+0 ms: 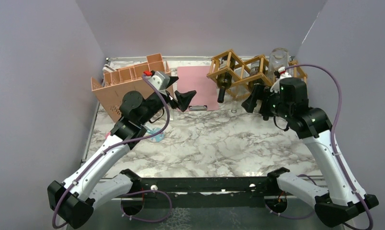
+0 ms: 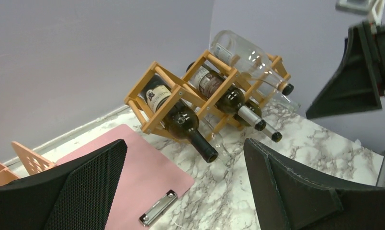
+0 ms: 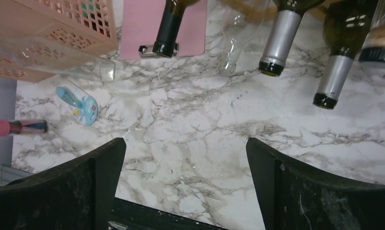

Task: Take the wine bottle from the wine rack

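Observation:
The wooden wine rack (image 1: 238,69) stands at the back right, its lattice cells (image 2: 178,93) holding several bottles with necks pointing toward me. A dark bottle (image 2: 181,122) lies in the leftmost cell, and its neck (image 3: 166,28) hangs over the pink clipboard. Beside it lie two dark bottles with silver foil necks (image 3: 279,40) (image 3: 334,76). A clear bottle (image 2: 243,55) rests on top. My left gripper (image 1: 178,101) (image 2: 185,155) hovers open over the clipboard, left of the rack. My right gripper (image 1: 258,106) (image 3: 186,143) hangs open just in front of the rack, holding nothing.
A salmon-pink perforated box (image 1: 128,84) sits at the back left. The pink clipboard (image 1: 195,88) lies flat between box and rack. A small blue object (image 3: 78,103) and a pink-ended stick (image 3: 13,127) lie on the marble table (image 1: 219,143). Grey walls enclose three sides.

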